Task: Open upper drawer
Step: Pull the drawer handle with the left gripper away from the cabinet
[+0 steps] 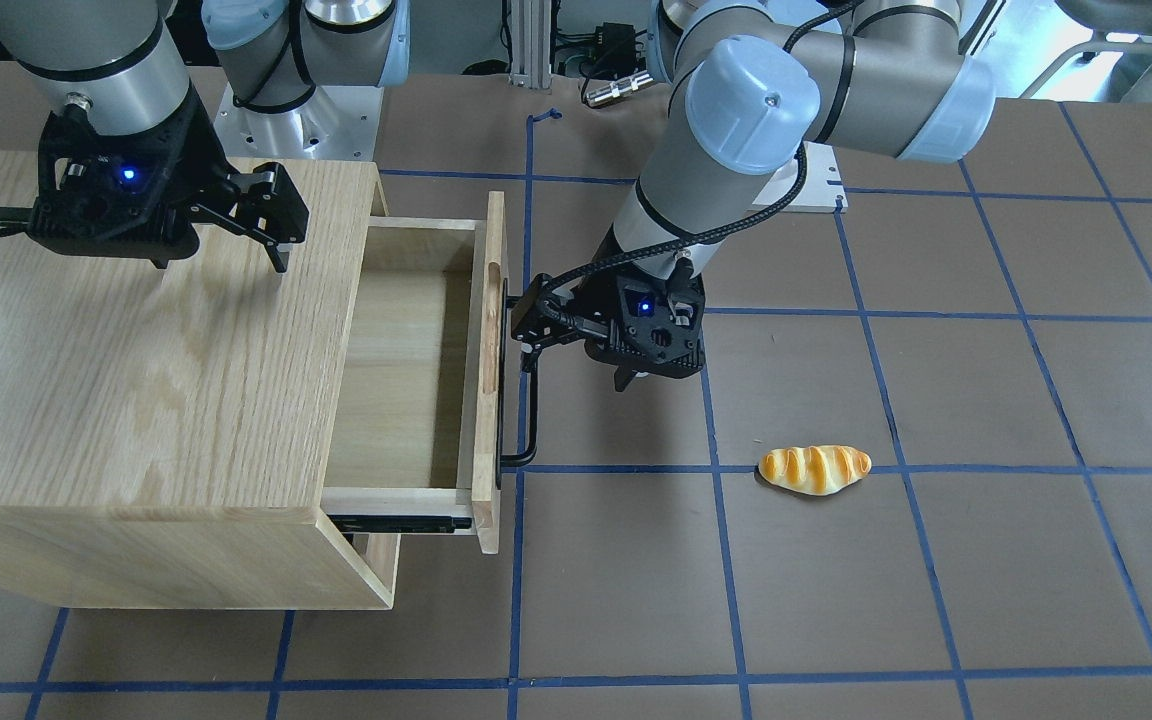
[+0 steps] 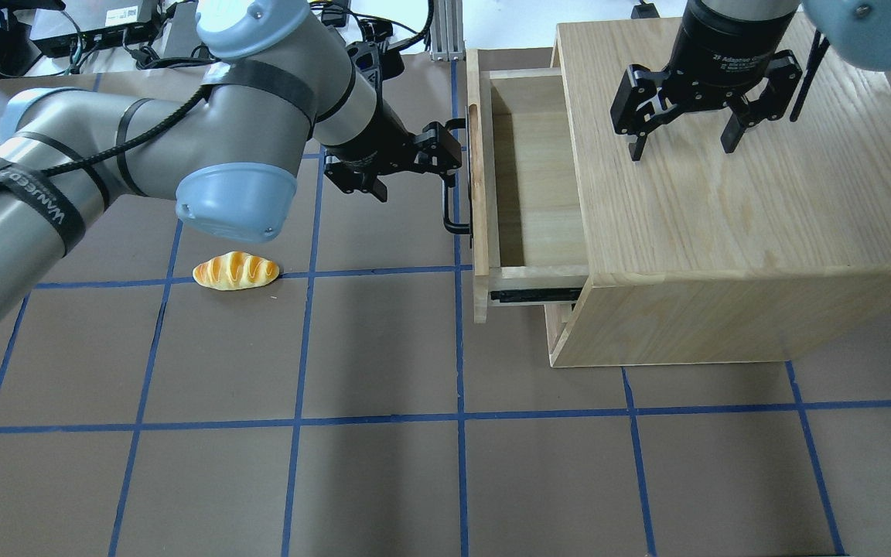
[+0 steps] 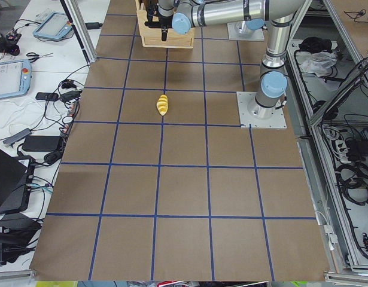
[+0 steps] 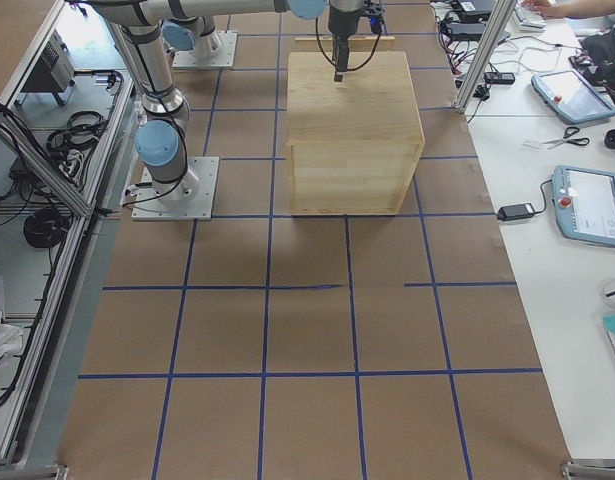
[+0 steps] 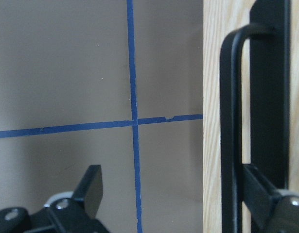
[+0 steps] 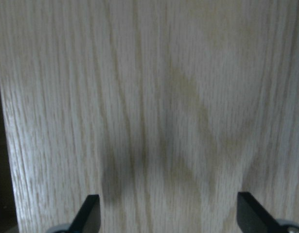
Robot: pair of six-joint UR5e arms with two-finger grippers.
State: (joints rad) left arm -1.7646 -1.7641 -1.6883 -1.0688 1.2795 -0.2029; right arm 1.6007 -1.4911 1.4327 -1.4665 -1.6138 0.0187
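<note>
The upper drawer (image 1: pixel 406 380) stands well out of the cabinet (image 1: pixel 136 400). The left gripper (image 1: pixel 526 325), spread wide, merely hooks its handle (image 1: pixel 533 420), so pulling the drawer further out seems next.

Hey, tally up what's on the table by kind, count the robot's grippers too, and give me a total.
Wooden cabinet: 1
Upper drawer, pulled open: 1
Bread roll: 1
Grippers: 2, the left gripper and the right gripper
Total: 5
</note>
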